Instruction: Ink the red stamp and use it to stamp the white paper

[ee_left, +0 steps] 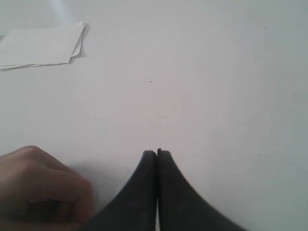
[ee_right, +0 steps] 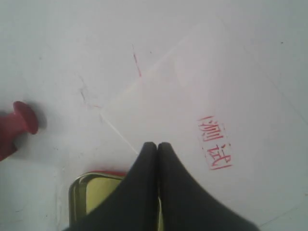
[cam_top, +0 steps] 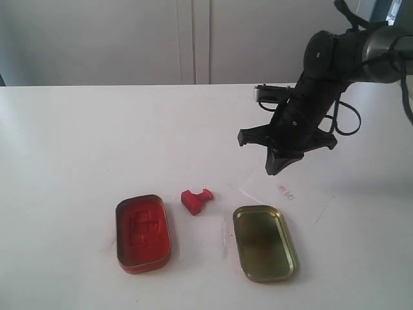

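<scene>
White table [cam_top: 77, 142], red stamp [cam_top: 195, 201], ink tin [cam_top: 142, 234], gold lid [cam_top: 264, 243], white paper [cam_top: 303, 201]

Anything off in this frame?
The red stamp lies tipped on its side between the ink tin and gold lid, not held; right gripper is shut, empty, above the white paper. A human hand sits beside the left gripper.

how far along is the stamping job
Done, it seems: the white paper bears a red print, and the red stamp lies on its side beside the open ink tin. In hand: nothing; the right gripper hangs shut and empty above the paper. Left: likely nothing, unless the gold lid goes back.
</scene>
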Motion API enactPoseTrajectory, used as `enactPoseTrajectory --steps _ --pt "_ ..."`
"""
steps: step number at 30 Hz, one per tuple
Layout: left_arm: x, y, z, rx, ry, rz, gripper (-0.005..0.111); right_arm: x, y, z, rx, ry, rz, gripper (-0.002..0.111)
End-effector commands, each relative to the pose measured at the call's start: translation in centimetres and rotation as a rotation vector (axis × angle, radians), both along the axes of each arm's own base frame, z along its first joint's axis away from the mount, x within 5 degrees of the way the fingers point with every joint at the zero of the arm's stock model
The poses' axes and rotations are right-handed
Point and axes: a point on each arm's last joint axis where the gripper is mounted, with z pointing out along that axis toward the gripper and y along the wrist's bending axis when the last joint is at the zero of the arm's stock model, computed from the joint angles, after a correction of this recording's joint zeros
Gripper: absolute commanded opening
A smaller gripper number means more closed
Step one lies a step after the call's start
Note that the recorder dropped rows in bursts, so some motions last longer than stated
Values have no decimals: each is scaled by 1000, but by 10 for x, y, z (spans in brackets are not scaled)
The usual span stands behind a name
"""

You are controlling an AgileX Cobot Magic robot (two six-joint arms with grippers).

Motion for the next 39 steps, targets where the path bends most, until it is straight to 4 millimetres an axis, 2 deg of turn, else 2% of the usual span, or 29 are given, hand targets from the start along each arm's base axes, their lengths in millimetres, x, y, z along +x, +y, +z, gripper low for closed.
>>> enactPoseTrajectory --steps 1,9,23,29,33,39 --pt "-1 0 -3 -2 12 -8 0 -3 -7 5 -40 24 -26 0" --pt "-1 0 -3 -2 12 -8 0 -8 -37 19 -45 35 -89 0" --pt "-1 0 -3 -2 12 -8 0 -24 -94 29 -66 44 -286 0" --pt "-1 0 -3 -2 12 -8 0 -30 -117 37 -161 61 -380 0" --pt "-1 0 -3 -2 12 -8 0 -35 -124 39 -227 85 -374 0" --pt "-1 0 -3 -2 12 -8 0 -48 -124 41 -238 108 -357 0"
